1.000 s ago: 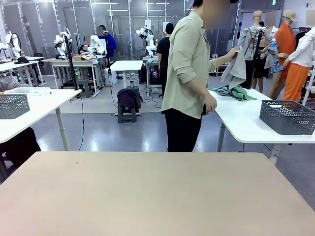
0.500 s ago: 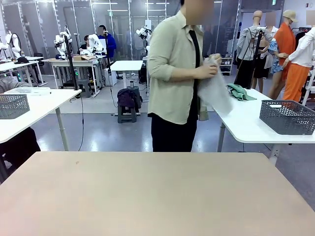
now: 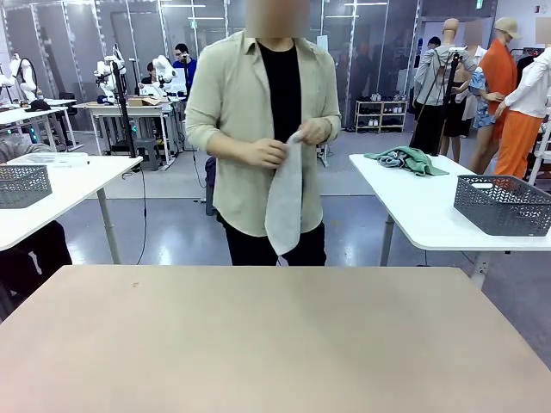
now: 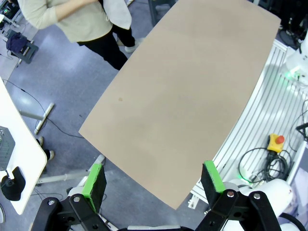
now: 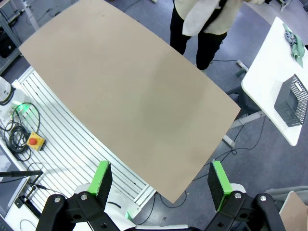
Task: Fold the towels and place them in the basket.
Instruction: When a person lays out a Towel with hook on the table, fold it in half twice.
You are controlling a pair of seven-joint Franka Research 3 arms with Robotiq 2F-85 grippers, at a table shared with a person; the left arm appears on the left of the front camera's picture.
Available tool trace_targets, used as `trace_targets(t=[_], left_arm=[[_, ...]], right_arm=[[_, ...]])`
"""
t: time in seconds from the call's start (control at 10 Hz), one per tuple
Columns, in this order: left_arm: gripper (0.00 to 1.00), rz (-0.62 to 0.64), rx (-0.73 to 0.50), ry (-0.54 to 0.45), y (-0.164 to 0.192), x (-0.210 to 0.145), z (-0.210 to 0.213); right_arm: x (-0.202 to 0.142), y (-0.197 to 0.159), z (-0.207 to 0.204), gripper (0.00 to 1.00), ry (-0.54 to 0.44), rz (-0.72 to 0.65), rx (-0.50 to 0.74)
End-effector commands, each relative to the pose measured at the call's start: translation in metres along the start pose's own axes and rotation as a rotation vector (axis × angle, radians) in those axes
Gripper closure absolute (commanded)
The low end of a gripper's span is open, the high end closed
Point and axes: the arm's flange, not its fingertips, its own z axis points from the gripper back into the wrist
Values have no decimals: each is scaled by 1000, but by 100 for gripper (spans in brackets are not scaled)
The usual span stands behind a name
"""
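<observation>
Frontally, a person stands just beyond the far edge of the beige table (image 3: 258,344). The person's lower hand (image 3: 263,153) and upper hand (image 3: 314,131) pinch a pale towel (image 3: 284,202) so that it hangs lengthwise (probably gathered this way to be brought to the table for folding). Past the table's far right corner, a white side table (image 3: 413,206) carries a heap of green towels (image 3: 406,159) and the dark mesh basket (image 3: 504,205), both well apart from the table.

Left wrist view: the left gripper (image 4: 153,168) hangs high over the table's near side, jaws spread wide and empty, presumably waiting for cloth.

Right wrist view: the right gripper (image 5: 160,166) is likewise wide and empty above the table.
</observation>
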Motion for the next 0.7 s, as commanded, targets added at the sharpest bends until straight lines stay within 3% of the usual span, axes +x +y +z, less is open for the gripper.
trace_targets(t=[0.0,0.6], left_arm=[[0,-14,-6,-8,-2,1,1],[0,-14,-6,-8,-2,1,1]], right_arm=[[0,1,1,0,-9,7,5],[0,1,1,0,-9,7,5]])
